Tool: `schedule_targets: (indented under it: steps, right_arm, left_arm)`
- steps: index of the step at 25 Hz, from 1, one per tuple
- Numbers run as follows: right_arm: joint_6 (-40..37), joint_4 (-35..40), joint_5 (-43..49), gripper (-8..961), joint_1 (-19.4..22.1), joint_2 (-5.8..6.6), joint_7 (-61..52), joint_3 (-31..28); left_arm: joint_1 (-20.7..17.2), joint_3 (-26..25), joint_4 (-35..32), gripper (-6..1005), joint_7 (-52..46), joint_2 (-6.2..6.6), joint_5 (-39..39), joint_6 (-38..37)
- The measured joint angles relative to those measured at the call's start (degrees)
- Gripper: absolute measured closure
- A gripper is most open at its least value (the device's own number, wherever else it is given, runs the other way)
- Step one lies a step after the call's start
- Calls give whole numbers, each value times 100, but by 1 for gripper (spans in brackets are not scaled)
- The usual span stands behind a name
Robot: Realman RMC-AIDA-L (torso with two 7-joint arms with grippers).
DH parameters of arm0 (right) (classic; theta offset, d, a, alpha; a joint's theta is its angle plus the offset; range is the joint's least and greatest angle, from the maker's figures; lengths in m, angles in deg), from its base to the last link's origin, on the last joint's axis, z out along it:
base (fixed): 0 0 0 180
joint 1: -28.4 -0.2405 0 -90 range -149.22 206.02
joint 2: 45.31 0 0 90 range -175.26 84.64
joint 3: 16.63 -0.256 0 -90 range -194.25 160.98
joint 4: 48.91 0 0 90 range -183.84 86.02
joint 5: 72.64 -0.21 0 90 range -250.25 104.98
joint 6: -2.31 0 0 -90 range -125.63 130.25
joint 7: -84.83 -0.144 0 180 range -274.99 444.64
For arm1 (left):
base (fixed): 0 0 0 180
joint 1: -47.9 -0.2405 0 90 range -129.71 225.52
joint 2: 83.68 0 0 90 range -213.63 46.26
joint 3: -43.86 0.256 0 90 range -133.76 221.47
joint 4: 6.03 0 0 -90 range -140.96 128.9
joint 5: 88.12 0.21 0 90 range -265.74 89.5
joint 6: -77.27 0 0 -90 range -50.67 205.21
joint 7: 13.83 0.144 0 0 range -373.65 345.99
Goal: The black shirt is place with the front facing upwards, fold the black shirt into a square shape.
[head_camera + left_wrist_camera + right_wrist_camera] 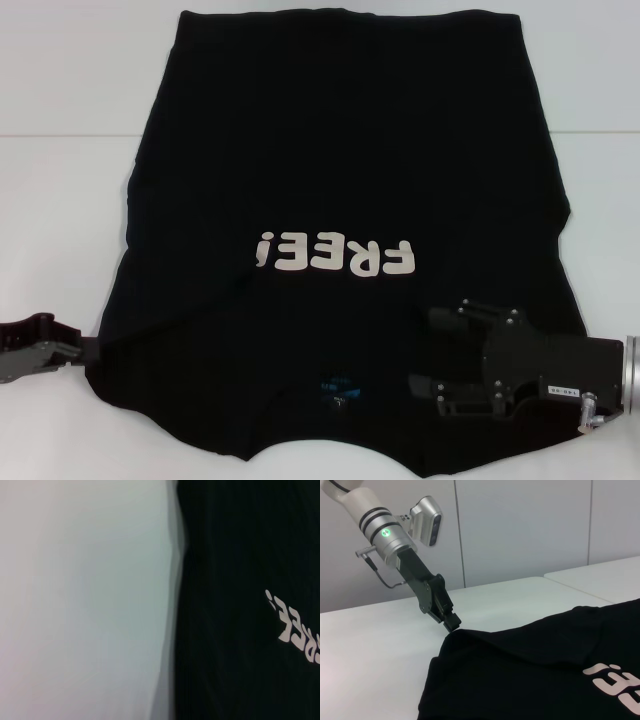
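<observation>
- You have the large black cloth T-shirt [340,180] spread flat on the white tabletop [60,220], front up, its white "FREE!" lettering [335,255] near the middle and its blue neck label [335,388] at the near edge.
- Your left hand [451,623] is at the shirt's near left corner, closed on the cloth, which rises to a small peak there.
- Your right hand [425,350] lies over the shirt's near right part, fingers spread apart, gripping nothing.

Matt black shirt [340,150] cloth (soft, faintly creased) on smooth white table [60,200].
</observation>
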State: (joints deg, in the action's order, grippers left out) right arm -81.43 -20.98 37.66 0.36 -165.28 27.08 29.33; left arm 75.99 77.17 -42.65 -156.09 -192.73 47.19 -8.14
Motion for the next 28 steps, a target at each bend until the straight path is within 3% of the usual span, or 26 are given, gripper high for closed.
schedule_targets:
  steps: [5, 8, 14, 19, 24, 28]
  right_arm:
    - [-7, 2, 0, 37, -1, 0, 0, 0]
    - [-9, 2, 0, 37, 1, 0, 0, 0]
    - [-11, 2, 0, 37, 3, 0, 0, 0]
    - [-12, 2, 1, 38, -4, 0, 0, 0]
    - [-12, 2, 0, 37, -8, 0, 0, 0]
    - [-12, 2, 1, 37, -9, 0, 0, 0]
  left_arm:
    - [-14, -15, -36, 870, -166, 37, 209, 24]
    - [-26, -26, -121, 675, -285, 55, 274, 0]
    - [-6, -26, -178, 520, -536, 149, 348, -93]
    - [80, 9, -178, 391, -657, 125, 504, -191]
    - [116, 28, -172, 189, -716, 106, 516, -216]
    - [117, 40, -148, 106, -763, 100, 526, -191]
